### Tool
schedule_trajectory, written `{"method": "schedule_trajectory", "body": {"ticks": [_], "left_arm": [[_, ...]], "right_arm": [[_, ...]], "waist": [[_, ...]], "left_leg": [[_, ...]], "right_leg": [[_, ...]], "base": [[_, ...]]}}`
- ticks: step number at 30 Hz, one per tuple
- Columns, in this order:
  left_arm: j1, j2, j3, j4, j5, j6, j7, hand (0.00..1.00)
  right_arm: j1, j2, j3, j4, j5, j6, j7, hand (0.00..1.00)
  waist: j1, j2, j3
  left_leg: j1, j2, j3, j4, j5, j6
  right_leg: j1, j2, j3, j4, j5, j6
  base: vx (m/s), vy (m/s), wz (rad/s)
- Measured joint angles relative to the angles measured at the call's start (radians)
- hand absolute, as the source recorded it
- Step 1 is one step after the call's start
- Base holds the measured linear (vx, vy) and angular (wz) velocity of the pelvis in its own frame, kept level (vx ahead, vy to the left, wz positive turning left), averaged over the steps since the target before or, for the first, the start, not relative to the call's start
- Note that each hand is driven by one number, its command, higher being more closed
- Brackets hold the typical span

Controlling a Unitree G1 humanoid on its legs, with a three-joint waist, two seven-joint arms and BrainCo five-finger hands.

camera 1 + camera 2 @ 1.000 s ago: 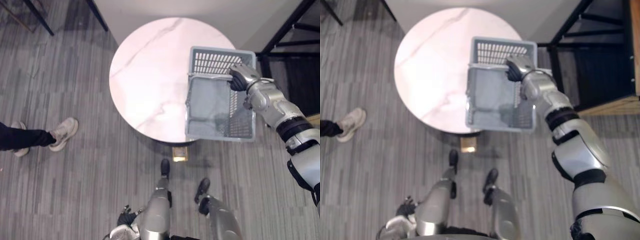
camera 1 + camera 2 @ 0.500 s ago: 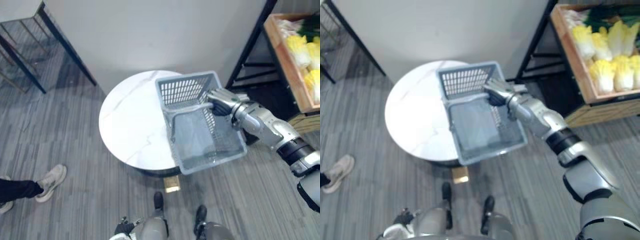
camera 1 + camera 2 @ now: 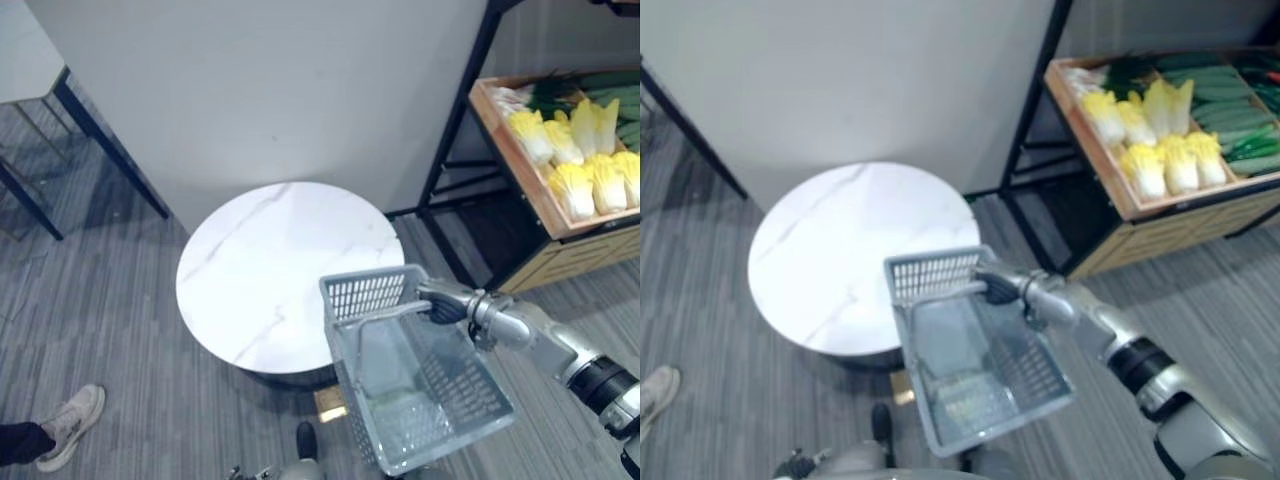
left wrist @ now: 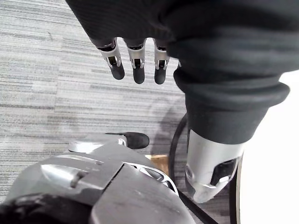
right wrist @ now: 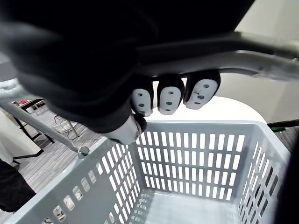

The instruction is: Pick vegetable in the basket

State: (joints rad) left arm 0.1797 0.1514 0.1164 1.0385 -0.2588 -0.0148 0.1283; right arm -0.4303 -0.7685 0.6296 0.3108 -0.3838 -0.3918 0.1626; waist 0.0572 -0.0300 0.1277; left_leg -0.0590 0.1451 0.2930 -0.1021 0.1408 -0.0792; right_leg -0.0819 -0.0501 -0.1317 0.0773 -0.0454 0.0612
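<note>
A grey plastic basket [image 3: 445, 420] with slotted walls hangs in the air in front of the round table, empty inside. My right hand [image 3: 446, 303] is shut on its metal handle [image 3: 385, 312]; in the right wrist view the fingers [image 5: 169, 97] curl round the handle bar [image 5: 243, 63] above the basket's wall [image 5: 187, 161]. Yellow-white cabbages [image 3: 1150, 140] and green vegetables [image 3: 1230, 110] lie in a wooden crate [image 3: 1095, 165] on a shelf at the far right. My left hand [image 4: 135, 56] hangs low over the floor with its fingers straight.
A round white marble table [image 3: 285, 270] stands ahead, by a white wall. A black metal shelf frame [image 3: 455, 130] holds the crate on the right. A person's shoe [image 3: 72, 425] rests on the grey floor at the lower left.
The camera has swung up and to the right, bringing the vegetable crate into fuller view. The basket, still held by my right hand, has come off the table's edge toward me.
</note>
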Motion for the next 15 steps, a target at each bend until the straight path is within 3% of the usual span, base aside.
{"method": "schedule_trajectory", "body": {"ticks": [6,15], "left_arm": [[0.023,-0.008,0.000,0.001,-0.002,0.015,-0.006,0.00],[0.067,-0.022,0.000,-0.001,-0.004,0.018,-0.007,0.00]], "right_arm": [[0.091,-0.012,-0.098,0.021,-0.013,0.002,-0.007,1.00],[0.240,0.005,-0.279,0.037,-0.128,-0.003,-0.050,1.00]], "waist": [[-0.008,0.026,-0.028],[-0.031,0.038,-0.039]], "left_leg": [[0.009,-0.003,0.003,-0.002,-0.006,0.000],[0.051,-0.015,0.027,0.001,-0.032,-0.001]], "right_leg": [[0.010,-0.002,0.002,-0.008,0.000,0.003],[0.039,-0.011,0.018,0.000,-0.008,0.005]], "base": [[0.03,0.007,-0.01],[0.04,0.022,-0.05]]}}
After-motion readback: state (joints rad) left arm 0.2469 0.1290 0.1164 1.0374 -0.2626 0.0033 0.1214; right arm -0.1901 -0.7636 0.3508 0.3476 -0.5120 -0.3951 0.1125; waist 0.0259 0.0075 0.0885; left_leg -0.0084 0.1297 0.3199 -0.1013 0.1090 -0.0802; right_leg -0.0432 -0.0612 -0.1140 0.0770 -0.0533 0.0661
